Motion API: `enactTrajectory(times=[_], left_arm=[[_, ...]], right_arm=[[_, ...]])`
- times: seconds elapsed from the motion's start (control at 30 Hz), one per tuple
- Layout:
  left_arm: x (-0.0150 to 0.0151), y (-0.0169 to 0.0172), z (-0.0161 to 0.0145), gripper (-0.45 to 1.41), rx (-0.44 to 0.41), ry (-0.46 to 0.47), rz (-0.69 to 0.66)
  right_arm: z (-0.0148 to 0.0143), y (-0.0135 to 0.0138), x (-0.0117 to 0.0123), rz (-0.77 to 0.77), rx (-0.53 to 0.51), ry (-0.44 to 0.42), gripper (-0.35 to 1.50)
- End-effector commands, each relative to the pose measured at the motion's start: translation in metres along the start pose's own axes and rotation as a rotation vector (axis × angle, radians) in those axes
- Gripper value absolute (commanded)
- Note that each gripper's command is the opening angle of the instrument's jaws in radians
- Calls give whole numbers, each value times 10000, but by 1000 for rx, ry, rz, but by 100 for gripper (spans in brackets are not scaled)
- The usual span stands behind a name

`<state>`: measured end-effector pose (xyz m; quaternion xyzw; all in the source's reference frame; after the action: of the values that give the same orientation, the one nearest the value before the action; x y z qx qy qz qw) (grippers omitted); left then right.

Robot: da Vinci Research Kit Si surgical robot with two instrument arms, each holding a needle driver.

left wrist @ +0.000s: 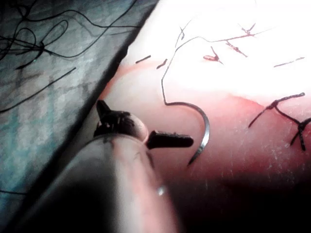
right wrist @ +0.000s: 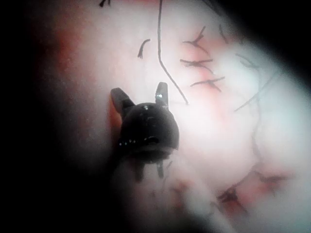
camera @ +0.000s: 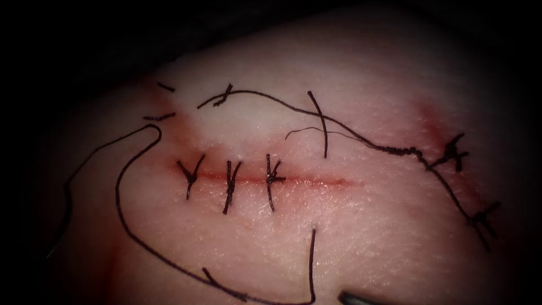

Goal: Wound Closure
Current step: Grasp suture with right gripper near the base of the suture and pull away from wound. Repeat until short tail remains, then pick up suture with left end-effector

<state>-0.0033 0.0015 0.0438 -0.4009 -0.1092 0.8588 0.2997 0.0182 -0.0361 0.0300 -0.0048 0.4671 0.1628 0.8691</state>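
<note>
3 knotted stitches (camera: pixel 230 182) across cut (camera: pixel 316 182), black thread, short bristly tails; rightmost stretch of cut unstitched, thin red line. 2 further knots (camera: pixel 453 152) at far right of tissue (camera: pixel 367 237), on reddened patches. 3 short cut ends (camera: pixel 165 87) lying loose upper left of cut. 1 long thread (camera: pixel 121 209) looping over tissue left of and below cut, free end rising below cut. Tissue pale pink, glossy, finely grained; red fluid (camera: pixel 164 101) smeared upper left.

1 curved needle (left wrist: pixel 204 131), thin grey metal arc, lying free on tissue surface, held by neither tool, thread trailing from 1 end; not visibly in tissue.

Left tool (left wrist: pixel 143 126): 2 dark jaws spread wide, holding nothing, just beside needle. Right tool (right wrist: pixel 141 97): 2 short dark jaws parted, holding nothing, tips near a thread strand, dark rounded wrist behind.
</note>
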Motion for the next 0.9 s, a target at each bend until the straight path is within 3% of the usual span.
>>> enactTrajectory(times=[0.03,0.1,0.2,0.33,0.37,0.43,0.63,0.77,0.9], left_arm=[[13,-8,6,126,17,32,-30],[38,-13,17,123,42,52,-9],[49,-16,29,121,54,48,12],[75,-28,74,96,93,18,193],[84,-41,100,77,84,20,346],[86,-50,115,72,62,35,420],[93,-64,164,49,25,99,472],[94,-66,175,46,32,105,500],[82,-58,201,47,-31,16,551]], right_arm=[[8,6,5,-2,1,5,81],[-6,9,4,-3,9,9,89],[-16,12,4,-2,17,10,91],[-42,29,6,13,9,8,88],[-53,37,6,24,-14,25,83],[-57,40,5,26,-18,30,81],[-52,46,3,33,-36,33,74],[-51,46,3,36,-42,39,76],[-53,46,2,35,-42,42,73]])
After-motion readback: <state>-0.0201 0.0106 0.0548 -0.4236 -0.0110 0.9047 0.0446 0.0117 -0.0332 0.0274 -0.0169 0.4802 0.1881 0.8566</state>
